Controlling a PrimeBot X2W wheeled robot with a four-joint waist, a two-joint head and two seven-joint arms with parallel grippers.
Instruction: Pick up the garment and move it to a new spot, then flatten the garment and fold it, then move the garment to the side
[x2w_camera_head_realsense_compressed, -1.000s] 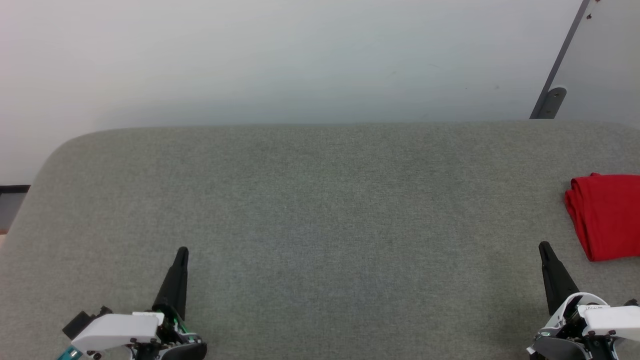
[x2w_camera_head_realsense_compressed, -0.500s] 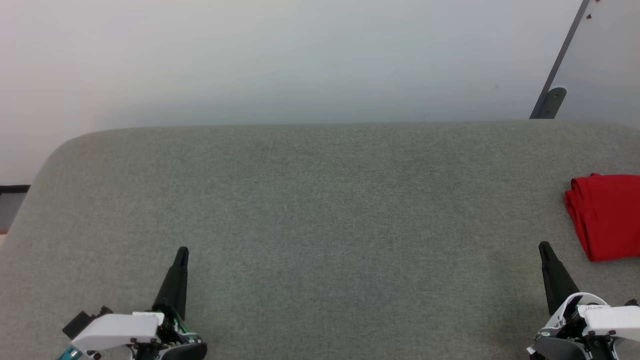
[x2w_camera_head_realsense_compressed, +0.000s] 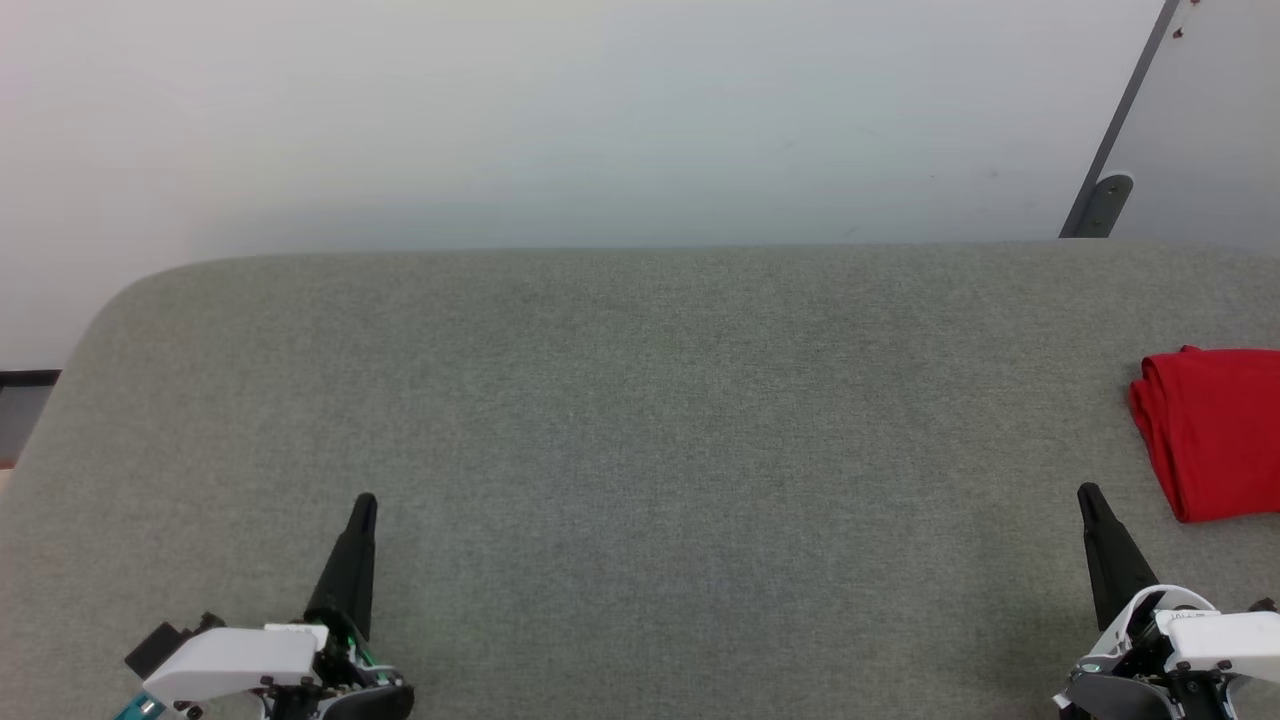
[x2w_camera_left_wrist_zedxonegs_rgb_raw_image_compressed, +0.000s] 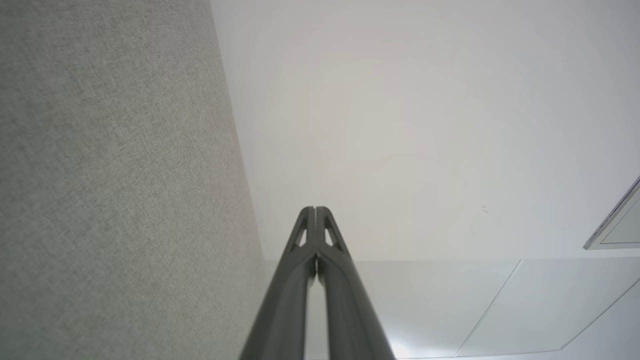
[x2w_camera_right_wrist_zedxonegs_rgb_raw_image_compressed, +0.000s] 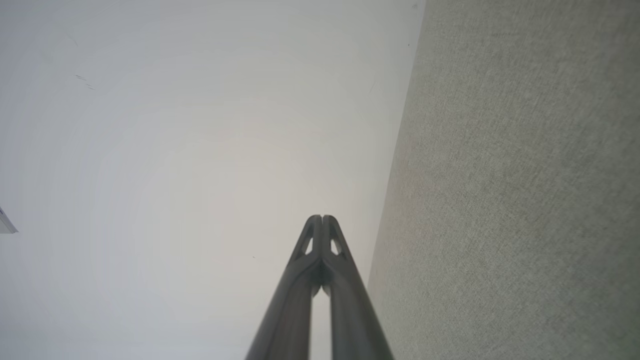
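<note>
The garment (x2w_camera_head_realsense_compressed: 1212, 432) lies folded into a compact red bundle at the right edge of the grey fabric table (x2w_camera_head_realsense_compressed: 640, 420), cut off by the edge of the head view; its lettering and white sleeves are hidden. My left gripper (x2w_camera_head_realsense_compressed: 365, 502) rests shut at the lower left, far from the garment, its tips pressed together in the left wrist view (x2w_camera_left_wrist_zedxonegs_rgb_raw_image_compressed: 315, 209). At the lower right my right gripper (x2w_camera_head_realsense_compressed: 1087, 492) is shut and holds nothing, a little below and left of the bundle; its tips (x2w_camera_right_wrist_zedxonegs_rgb_raw_image_compressed: 322, 218) meet in the right wrist view.
A pale wall (x2w_camera_head_realsense_compressed: 600, 120) rises behind the table's far edge. A dark slanted bar with a grey bracket (x2w_camera_head_realsense_compressed: 1105, 200) stands at the back right. The table's rounded left corner (x2w_camera_head_realsense_compressed: 110, 300) drops off toward a dark strip at the left.
</note>
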